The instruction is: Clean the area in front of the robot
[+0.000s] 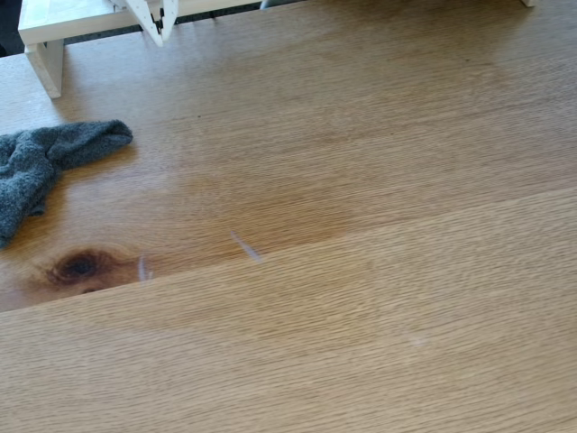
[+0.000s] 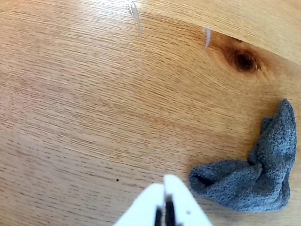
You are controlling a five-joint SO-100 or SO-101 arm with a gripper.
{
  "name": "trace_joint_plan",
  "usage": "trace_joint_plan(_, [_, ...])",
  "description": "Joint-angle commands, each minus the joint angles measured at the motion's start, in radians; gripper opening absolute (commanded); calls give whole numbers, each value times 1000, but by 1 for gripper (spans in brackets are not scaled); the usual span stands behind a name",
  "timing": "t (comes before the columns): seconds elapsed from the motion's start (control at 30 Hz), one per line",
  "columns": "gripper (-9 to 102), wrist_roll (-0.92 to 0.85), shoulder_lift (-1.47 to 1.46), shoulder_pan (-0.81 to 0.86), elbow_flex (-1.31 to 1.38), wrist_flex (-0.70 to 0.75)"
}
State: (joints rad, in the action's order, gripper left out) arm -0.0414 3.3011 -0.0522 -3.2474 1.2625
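Fingers (image 2: 164,209) nearly closed, holding nothing, hanging above the desk (image 1: 379,298) near its far edge. Grey cloth (image 1: 41,167) crumpled at the desk's left edge, beside the dark knot (image 1: 79,266). Judged step: approach. Next: open, descend onto the cloth's near fold.

In the fixed view the cloth (image 1: 41,167) lies on the wood surface (image 1: 361,271) at the far left, with the knot (image 1: 79,266) nearer, just below it. The ledge (image 1: 54,32) stands at the far left corner; the gripper (image 1: 160,27) hangs right of it.
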Motion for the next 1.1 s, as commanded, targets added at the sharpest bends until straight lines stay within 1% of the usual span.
trace_joint_plan(0.0, [0,187,-94,207,-115,-48])
trace_joint_plan(0.47, [0,172,-80,196,-115,-69])
trace_joint_plan(0.5, [0,163,-78,190,-114,-95])
trace_joint_plan(0.7, [12,29,-236,80,-97,-353])
trace_joint_plan(0.83, [17,-3,-426,57,11,-546])
trace_joint_plan(0.93, [22,9,-624,86,170,-644])
trace_joint_plan(1.07, [28,49,-894,221,428,-684])
